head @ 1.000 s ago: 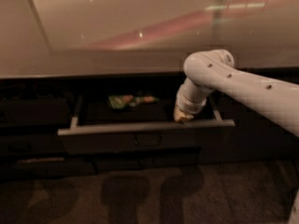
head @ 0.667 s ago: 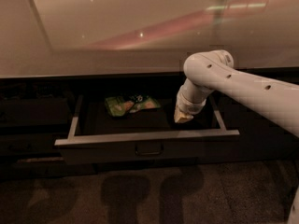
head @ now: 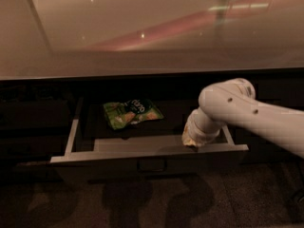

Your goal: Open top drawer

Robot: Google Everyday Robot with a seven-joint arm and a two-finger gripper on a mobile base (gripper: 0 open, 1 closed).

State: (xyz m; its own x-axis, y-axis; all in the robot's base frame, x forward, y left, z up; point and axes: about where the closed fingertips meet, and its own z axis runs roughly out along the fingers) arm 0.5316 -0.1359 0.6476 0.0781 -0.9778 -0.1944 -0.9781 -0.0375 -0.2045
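Here, nearest the camera, the top drawer [head: 109, 167] stands well out of the cabinet, its dark front and 1 loop handle [head: 152, 165] facing forward. The pincer [head: 192, 141] sits at the right end of the drawer's pale front rim, below the arm [head: 251, 115]; whether it is spread or pressed together I cannot tell. Farther in, 1 green bag [head: 132, 113] lies flat on the drawer floor. Beyond, the glossy surface [head: 142, 32] runs across the top.

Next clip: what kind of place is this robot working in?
Probably a kitchen or office break area: a long pale countertop runs above dark cabinet fronts, and the pulled-out wide dark grey top drawer holds a green snack bag. The white arm's end effector sits at that drawer's front rim, right side.
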